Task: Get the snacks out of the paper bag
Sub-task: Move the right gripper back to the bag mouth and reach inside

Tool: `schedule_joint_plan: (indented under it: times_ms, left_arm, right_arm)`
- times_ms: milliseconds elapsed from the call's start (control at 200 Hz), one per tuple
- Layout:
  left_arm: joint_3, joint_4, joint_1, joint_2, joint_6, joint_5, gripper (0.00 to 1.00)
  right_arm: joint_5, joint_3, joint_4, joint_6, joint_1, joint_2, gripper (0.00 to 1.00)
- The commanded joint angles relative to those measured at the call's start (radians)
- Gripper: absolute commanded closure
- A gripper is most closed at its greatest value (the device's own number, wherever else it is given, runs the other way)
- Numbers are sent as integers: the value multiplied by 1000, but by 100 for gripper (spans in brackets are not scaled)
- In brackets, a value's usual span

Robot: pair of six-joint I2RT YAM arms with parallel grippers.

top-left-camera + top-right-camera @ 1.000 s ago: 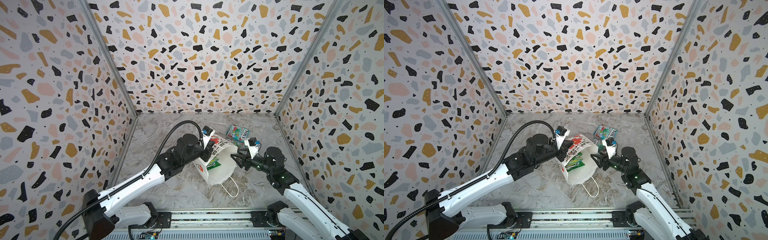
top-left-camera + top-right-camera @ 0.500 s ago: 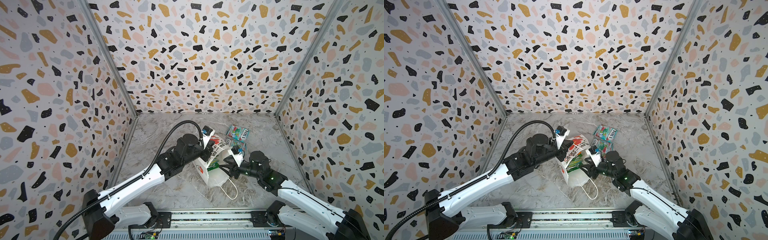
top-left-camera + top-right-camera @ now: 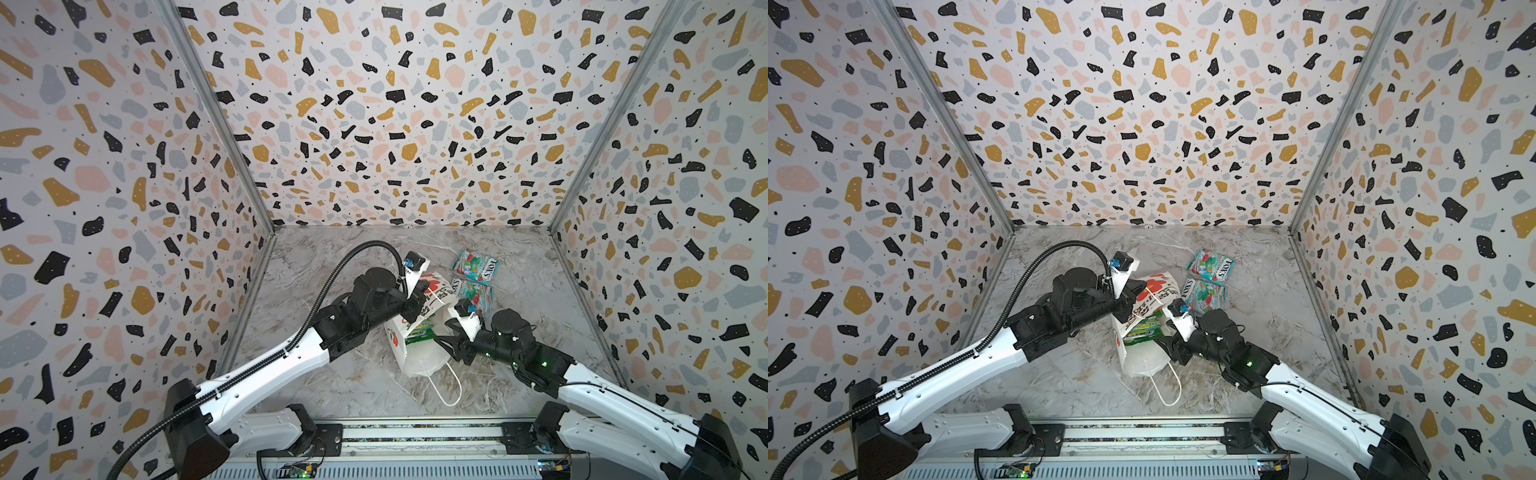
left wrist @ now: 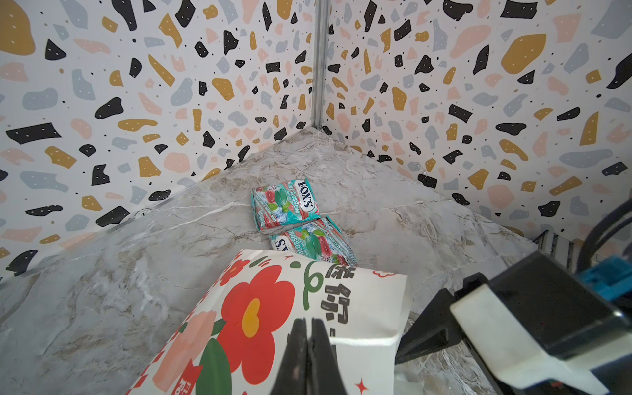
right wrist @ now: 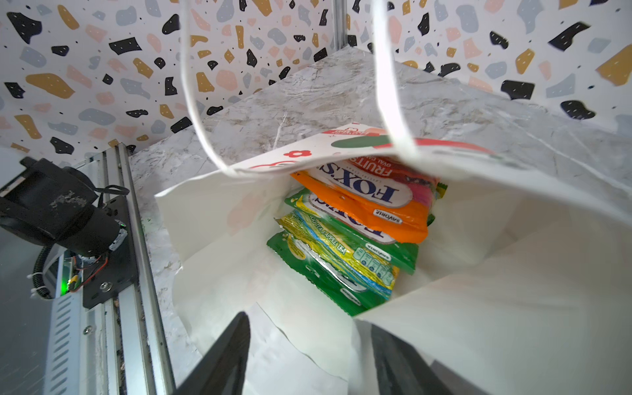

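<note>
resting on veined marble [image 3: 519,299], creased white paper bag [image 5: 222,239] holds flat glossy snacks [image 5: 376,205].

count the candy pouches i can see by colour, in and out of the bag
teal-and-red pouches: 2, on the table
orange pouch: 1, in the paper bag
green or yellow-green pouches: 3, in the bag
total: 6 in view

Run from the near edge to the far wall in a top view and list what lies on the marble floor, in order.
Cord handle → paper bag → nearer teal pouch → farther teal pouch.
</note>
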Motion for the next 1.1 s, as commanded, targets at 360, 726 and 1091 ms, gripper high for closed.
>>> schedule_joint_plan:
  times_ms: [360,726,1091]
  left_arm:
    - [-7,19,-2,-3,-22,-75,100]
    - [-20,36,0,-21,-34,-126,100]
    - [-32,54,0,-45,-41,-139,100]
  right_arm:
    - [217,58,-69,-19,75,-112,40]
    - [174,69,-65,-31,93,-117,40]
    - [41,69,-65,-23,101,85,47]
